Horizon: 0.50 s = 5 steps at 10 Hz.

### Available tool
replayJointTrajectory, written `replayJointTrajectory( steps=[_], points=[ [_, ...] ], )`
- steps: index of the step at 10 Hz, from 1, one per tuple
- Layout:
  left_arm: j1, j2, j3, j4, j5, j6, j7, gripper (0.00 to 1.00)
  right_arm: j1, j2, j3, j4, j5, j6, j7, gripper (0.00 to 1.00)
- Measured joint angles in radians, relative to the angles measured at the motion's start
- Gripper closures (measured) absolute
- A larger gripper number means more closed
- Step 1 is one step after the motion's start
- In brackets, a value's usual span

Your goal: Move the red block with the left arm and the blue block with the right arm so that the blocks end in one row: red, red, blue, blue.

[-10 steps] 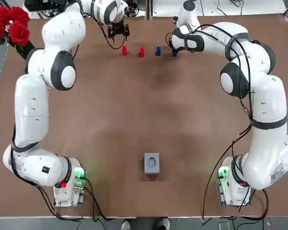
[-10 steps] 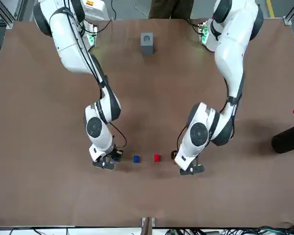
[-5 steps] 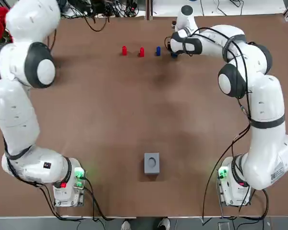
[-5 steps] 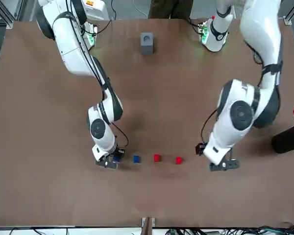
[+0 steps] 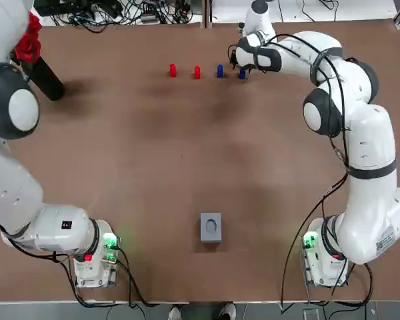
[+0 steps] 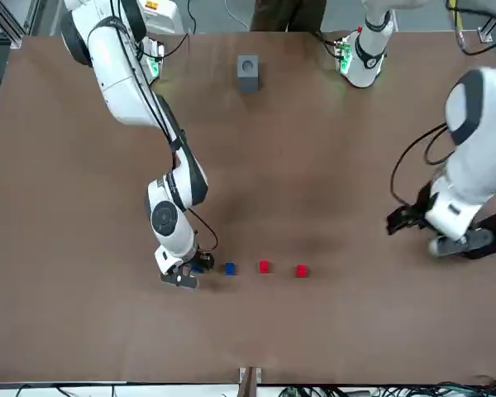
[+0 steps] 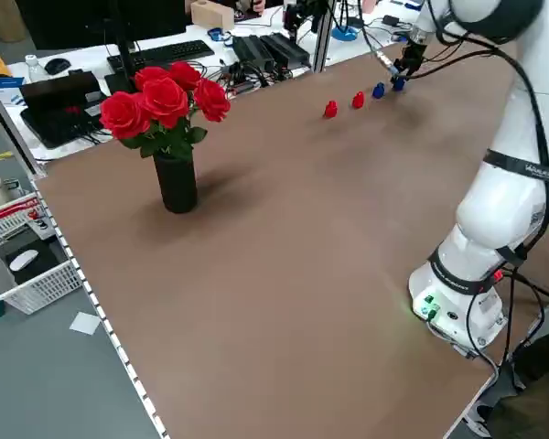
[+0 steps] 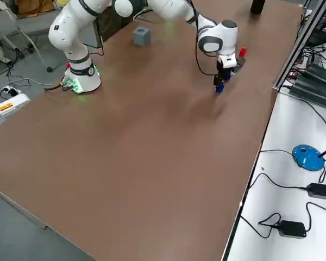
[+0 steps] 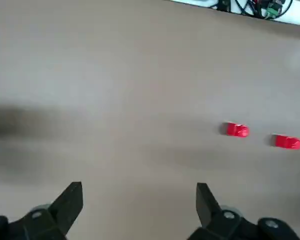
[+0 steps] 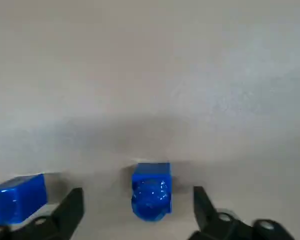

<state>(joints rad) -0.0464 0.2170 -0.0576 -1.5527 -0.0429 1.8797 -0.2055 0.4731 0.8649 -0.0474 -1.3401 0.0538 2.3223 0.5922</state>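
Four small blocks stand in a row near the far edge: red block (image 5: 173, 69), red block (image 5: 197, 72), blue block (image 5: 219, 70), blue block (image 5: 242, 74). My right gripper (image 5: 241, 66) hangs low over the end blue block (image 10: 151, 195), open, with a finger on either side and not touching it. The neighbouring blue block (image 10: 17, 202) is just outside one finger. My left gripper (image 6: 459, 242) is open and empty, off to the robot's left beside the vase. Both red blocks (image 9: 237, 130) (image 9: 288, 142) lie well ahead of it.
A black vase of red roses (image 5: 43, 77) stands at the far left, close to my left gripper. A grey cube (image 5: 211, 227) sits near the robot's side of the table (image 5: 187, 153). Cables and desk gear lie beyond the far edge.
My left arm has swung away from the end red block toward the vase at the robot's left. The right gripper has stayed at the end blue block. The blocks have not moved.
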Motion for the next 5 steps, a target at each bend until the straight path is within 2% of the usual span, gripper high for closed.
replayJointTrajectory(
  steps=[2,3,5],
  points=[
    [0.009,-0.122,0.074,-0.04,-0.002,-0.094,0.123,0.0,-0.004,-0.08,-0.004,-0.008,0.0,-0.087,0.022,0.0],
    [0.027,-0.173,0.087,-0.048,-0.002,-0.152,0.17,0.0,-0.016,-0.164,-0.011,-0.05,0.0,-0.109,0.019,0.0],
    [0.048,-0.227,0.089,-0.057,-0.002,-0.205,0.194,0.0,-0.091,-0.404,-0.019,-0.206,0.0,-0.191,-0.064,0.0]
  ],
)
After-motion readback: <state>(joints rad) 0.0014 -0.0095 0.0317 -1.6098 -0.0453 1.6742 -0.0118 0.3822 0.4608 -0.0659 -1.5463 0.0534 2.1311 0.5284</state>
